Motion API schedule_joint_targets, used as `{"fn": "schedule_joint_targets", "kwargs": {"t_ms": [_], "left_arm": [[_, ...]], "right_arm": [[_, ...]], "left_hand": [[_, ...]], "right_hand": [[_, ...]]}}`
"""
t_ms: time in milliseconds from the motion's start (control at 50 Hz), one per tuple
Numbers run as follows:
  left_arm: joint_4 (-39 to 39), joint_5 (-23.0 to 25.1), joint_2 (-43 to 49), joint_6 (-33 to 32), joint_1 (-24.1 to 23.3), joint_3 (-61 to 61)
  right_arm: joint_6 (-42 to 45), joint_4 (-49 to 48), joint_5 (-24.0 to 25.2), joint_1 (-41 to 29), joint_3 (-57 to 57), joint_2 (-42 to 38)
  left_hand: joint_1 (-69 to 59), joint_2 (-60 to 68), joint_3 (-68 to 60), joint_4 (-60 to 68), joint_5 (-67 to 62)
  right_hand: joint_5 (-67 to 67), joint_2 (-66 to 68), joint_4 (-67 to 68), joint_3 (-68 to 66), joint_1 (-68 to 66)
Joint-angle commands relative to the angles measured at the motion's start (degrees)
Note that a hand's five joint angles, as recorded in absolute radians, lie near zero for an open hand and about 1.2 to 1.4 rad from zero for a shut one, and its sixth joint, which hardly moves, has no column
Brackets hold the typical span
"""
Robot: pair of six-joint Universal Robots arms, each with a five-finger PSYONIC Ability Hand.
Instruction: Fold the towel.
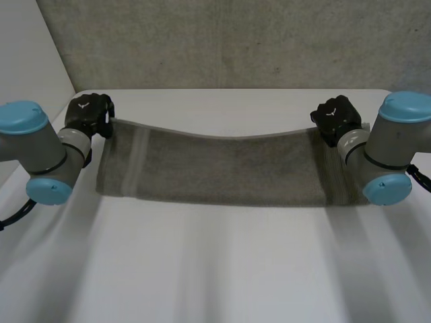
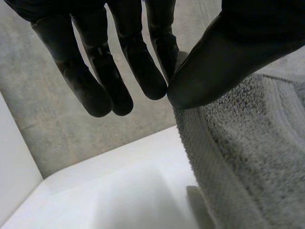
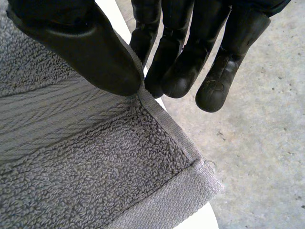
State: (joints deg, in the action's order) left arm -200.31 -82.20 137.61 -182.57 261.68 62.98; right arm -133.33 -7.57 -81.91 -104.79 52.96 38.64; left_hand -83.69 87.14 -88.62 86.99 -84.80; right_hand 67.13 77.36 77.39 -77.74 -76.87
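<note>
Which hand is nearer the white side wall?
Left. The left hand pinches the towel at the end beside the white side wall; the right hand pinches the towel's other end, away from it.

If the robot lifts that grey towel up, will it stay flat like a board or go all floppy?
Probably floppy: the towel sags in the middle between the left hand and right hand. Its looped pile looks grippy, so it likely won't slip from their pinches.
</note>
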Motion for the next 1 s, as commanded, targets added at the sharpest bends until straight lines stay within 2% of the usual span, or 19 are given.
{"fn": "schedule_joint_targets", "kwargs": {"t_ms": [20, 40, 60, 80, 100, 180, 240, 280, 400, 480, 620, 640, 780, 1000], "left_arm": [[0.1, 0.3, 1.7, -0.1, -1.0, -0.1], [0.2, 0.3, 1.6, -0.1, -1.1, 0.1], [0.2, 0.3, 1.6, -0.1, -1.1, 0.1], [0.2, 0.0, 1.4, -0.2, -1.2, 0.5], [0.3, -0.4, 1.2, -0.4, -1.4, 0.8], [0.5, -0.4, 0.0, -1.6, -2.1, 2.1], [0.5, -0.1, -3.3, -3.5, -2.8, 5.2], [-0.2, 0.3, -7.9, -4.3, -2.9, 10.1], [-1.5, 0.5, -14.2, -4.2, -3.6, 17.8], [-3.5, 1.2, -19.8, -4.4, -4.6, 26.0], [-4.1, 5.0, -25.5, -4.4, -5.0, 35.4], [-4.1, 5.7, -26.5, -4.4, -5.0, 36.9], [-4.5, 6.4, -27.4, -4.2, -5.0, 40.2], [-5.4, 6.4, -26.6, -4.2, -5.0, 40.2]], "right_arm": [[0.0, -2.0, -0.4, -0.2, 0.5, -1.8], [-0.2, -2.2, -0.5, -0.3, 0.8, -2.0], [-0.2, -2.2, -0.5, -0.3, 0.8, -2.0], [-0.4, -2.4, -0.6, -0.2, 1.4, -1.8], [-0.7, -2.6, -1.0, -0.2, 2.1, -1.4], [-2.2, -3.1, -1.4, -0.1, 3.9, -0.9], [-5.4, -3.1, -0.7, -0.1, 7.4, 3.6], [-9.5, -2.7, 0.3, 0.5, 11.9, 10.2], [-13.4, -1.1, 3.0, 0.8, 18.6, 17.4], [-14.1, 5.3, 3.9, 1.4, 23.6, 22.8], [-13.6, 13.9, 4.1, 5.1, 27.6, 23.7], [-13.5, 14.9, 4.4, 5.5, 28.6, 23.6], [-13.4, 12.4, 4.7, 8.6, 31.1, 22.8], [-12.1, 7.7, 4.2, 10.3, 29.4, 15.1]], "left_hand": [[10.6, -14.0, 15.5, -13.9, 21.7], [38.5, -42.0, 43.5, -41.8, 49.7], [38.8, -42.3, 43.8, -42.1, 49.9], [60.8, -64.3, 65.7, -64.1, 71.9], [73.7, -77.1, 78.6, -77.0, 84.8], [73.7, -77.1, 78.6, -77.0, 84.8], [73.7, -77.1, 78.6, -77.0, 84.8], [73.5, -76.9, 78.4, -76.8, 84.6], [72.6, -76.1, 77.6, -75.9, 83.7], [72.6, -76.1, 77.6, -75.9, 83.7], [72.6, -76.1, 77.6, -75.9, 83.7], [72.5, -75.9, 77.4, -75.8, 83.6], [72.5, -75.9, 77.4, -75.8, 83.6], [72.5, -75.9, 77.4, -75.8, 83.6]], "right_hand": [[-45.3, -45.6, -45.6, 46.0, 45.1], [-67.1, -67.4, -67.4, 67.7, 66.9], [-67.1, -67.4, -67.4, 67.7, 66.9], [-67.1, -67.4, -67.4, 67.7, 66.9], [-67.1, -67.4, -67.4, 67.7, 66.9], [-67.1, -67.4, -67.4, 67.7, 66.9], [-67.1, -67.4, -67.4, 67.7, 66.9], [-67.1, -67.4, -67.4, 67.7, 66.9], [-67.1, -67.4, -67.4, 67.7, 66.9], [-67.1, -67.4, -67.4, 67.7, 66.9], [-66.9, -67.1, -67.1, 67.5, 66.6], [-62.7, -62.9, -63.0, 63.3, 62.5], [-57.0, -57.2, -57.2, 57.6, 56.7], [-45.5, -45.7, -45.8, 46.1, 45.3]]}}
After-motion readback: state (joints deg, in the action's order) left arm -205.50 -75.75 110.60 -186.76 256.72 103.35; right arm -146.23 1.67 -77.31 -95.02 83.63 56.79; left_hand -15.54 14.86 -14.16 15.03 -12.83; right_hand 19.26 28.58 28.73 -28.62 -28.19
